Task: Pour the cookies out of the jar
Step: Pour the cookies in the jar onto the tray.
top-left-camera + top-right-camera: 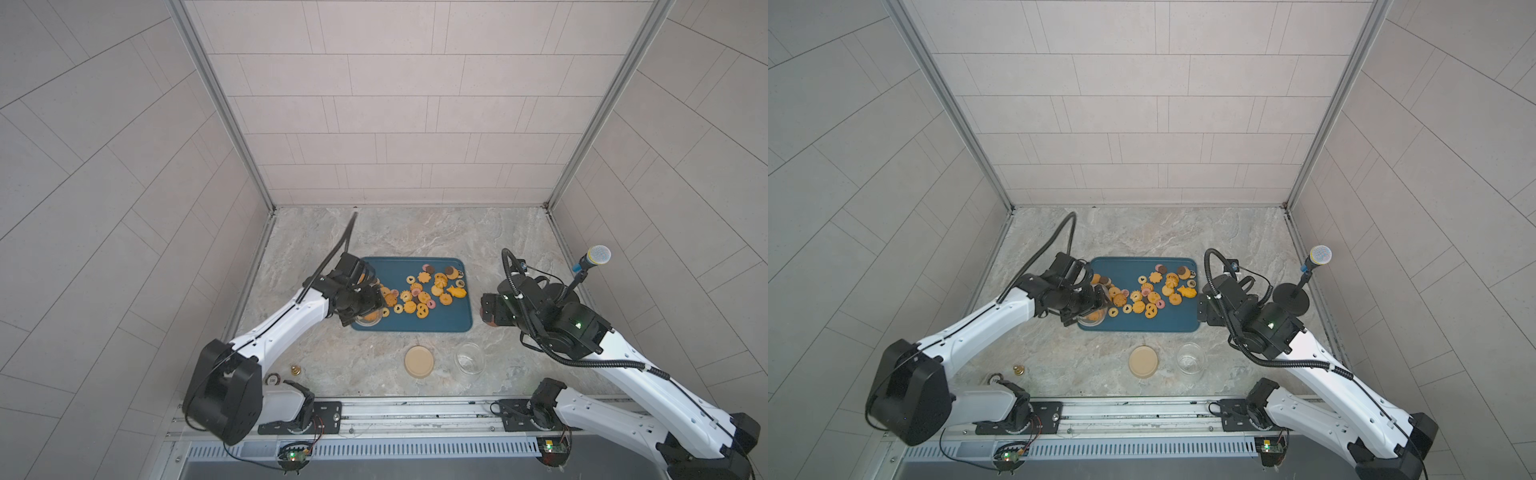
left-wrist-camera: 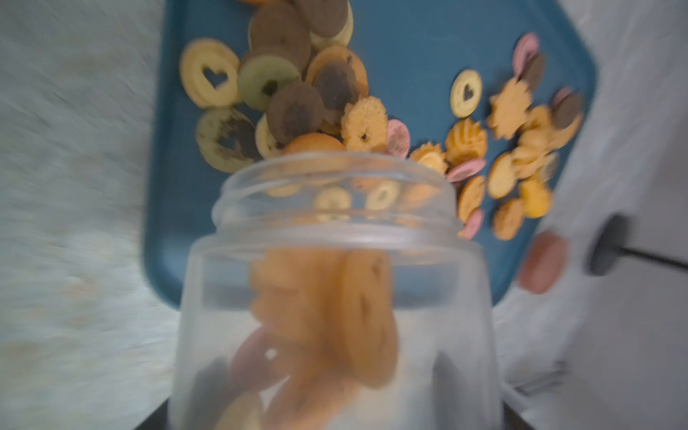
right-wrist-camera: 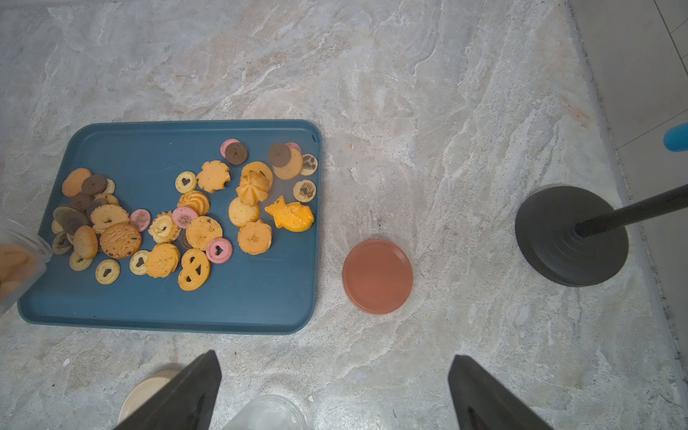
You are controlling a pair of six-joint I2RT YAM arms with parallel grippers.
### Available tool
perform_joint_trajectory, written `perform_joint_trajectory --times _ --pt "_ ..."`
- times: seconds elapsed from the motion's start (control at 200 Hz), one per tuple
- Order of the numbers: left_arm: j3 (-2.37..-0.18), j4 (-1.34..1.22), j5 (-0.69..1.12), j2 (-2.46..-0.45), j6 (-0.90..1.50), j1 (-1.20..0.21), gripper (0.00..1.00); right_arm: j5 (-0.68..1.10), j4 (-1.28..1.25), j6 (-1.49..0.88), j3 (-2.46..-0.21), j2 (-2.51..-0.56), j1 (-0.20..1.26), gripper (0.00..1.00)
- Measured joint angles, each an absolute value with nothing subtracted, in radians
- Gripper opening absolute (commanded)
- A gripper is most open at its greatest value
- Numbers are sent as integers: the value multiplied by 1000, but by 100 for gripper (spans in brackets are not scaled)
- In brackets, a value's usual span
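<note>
Left end effector [image 1: 365, 301] pinches a tilted glass jar [image 2: 335, 298] at the 8 o'clock corner of the blue tray [image 3: 242, 298] — cookies [image 3: 201, 219] lie strewn across the tray, some inside the jar; right end effector [image 3: 334, 355] spread wide — at 3 o'clock.

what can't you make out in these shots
- How many cookies remain in the jar: left wrist view is motion-blurred, and in both top views the left gripper covers the jar.
- The terracotta lid: nearly hidden under the right gripper in a top view.
- The small brass object: too small to identify in both top views.
- The second clear jar: cut off by the right wrist view's edge.
</note>
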State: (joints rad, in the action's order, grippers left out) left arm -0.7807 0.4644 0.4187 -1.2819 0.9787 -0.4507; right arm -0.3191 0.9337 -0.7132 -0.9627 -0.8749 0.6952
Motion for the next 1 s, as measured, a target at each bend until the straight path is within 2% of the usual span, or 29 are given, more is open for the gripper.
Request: perform_joint_trajectory --times 0.175,0.265,0.45,0.595,0.776,0.996 --pt "-567 76 526 -1248 1411 -454 0 -318 934 -715 -962 -875 693 100" --pt "-479 -133 505 -1197 1616 -454 0 -318 934 -715 -962 -875 693 100" --pt "-444 -376 417 -1107 1913 -455 0 -318 935 -716 -960 -874 693 100" --pt "-403 -512 324 -1032 2026 -461 0 -317 934 -719 -960 -876 693 99" --pt "-310 -618 216 -1044 2076 -530 0 -317 934 -720 -960 -876 693 99" --pt "-303 -645 226 -1126 2092 -585 0 -317 934 -719 -961 -879 693 99"
